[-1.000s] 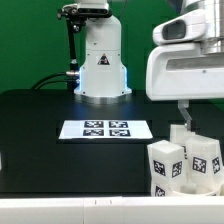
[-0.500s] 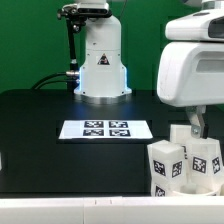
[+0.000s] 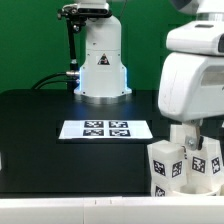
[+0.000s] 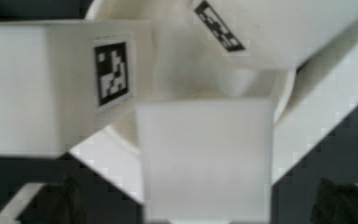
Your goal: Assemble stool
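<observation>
Several white blocky stool legs (image 3: pixel 166 160) with black-and-white tags stand clustered at the exterior view's lower right, near the table's front edge. My gripper (image 3: pixel 192 138) has come down among them, its fingers partly hidden behind the legs. In the wrist view a plain white leg (image 4: pixel 202 150) stands between my dark fingers (image 4: pixel 34 205), with a gap on each side. The gripper (image 4: pixel 197 208) is open around it. A tagged leg (image 4: pixel 60 85) lies beside it. A curved white rim (image 4: pixel 108 152), apparently the round seat, shows behind the legs.
The marker board (image 3: pixel 106 129) lies flat on the black table (image 3: pixel 50 150) at the middle. The robot's white base (image 3: pixel 101 65) stands behind it. A green wall backs the scene. The arm's large white body (image 3: pixel 190 85) hangs over the legs.
The arm has moved down and slightly toward the exterior view's left, bringing the gripper from above the legs to in among them.
</observation>
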`<state>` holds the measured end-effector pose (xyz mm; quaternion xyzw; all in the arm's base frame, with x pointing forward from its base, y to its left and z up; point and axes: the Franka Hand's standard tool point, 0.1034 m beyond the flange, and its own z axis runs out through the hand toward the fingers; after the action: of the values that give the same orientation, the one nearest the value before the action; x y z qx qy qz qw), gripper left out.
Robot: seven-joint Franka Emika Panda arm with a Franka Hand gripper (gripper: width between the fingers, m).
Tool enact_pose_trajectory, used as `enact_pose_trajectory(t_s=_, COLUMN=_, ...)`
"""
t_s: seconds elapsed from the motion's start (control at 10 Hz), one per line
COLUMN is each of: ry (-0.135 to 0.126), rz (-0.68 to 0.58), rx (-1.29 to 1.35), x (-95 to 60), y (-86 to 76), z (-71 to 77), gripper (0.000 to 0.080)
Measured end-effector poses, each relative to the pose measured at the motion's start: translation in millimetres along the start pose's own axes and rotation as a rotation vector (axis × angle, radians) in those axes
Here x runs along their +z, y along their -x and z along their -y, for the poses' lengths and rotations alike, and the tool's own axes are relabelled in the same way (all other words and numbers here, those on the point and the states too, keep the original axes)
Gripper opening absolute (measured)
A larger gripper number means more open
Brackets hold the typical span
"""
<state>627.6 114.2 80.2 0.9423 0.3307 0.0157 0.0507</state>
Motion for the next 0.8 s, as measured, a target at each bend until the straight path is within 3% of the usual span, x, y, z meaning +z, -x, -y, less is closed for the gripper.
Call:
enact_pose_trajectory(t_s=0.2, ry=-0.001, rz=0.022, rx=0.005, x=17.9, y=1.0, z=11.1, gripper=0.0649)
enact_pose_trajectory(t_s=0.5, ry=-0.002, rz=0.026, rx=0.042, x=20.5, y=2.7, z=10.5, gripper=0.0627)
enact_pose_trajectory(t_s=0.6, ry=-0.002, rz=0.027, rx=0.075, x=20.7, y=3.0, z=10.4, gripper=0.045)
enact_pose_trajectory(t_s=0.7, ry=-0.001, rz=0.027, rx=0.145, x=20.7, y=3.0, z=10.3, gripper=0.0326)
enact_pose_trajectory(t_s=0.8, ry=-0.001, rz=0.027, rx=0.215, x=20.7, y=3.0, z=10.3, gripper=0.0326)
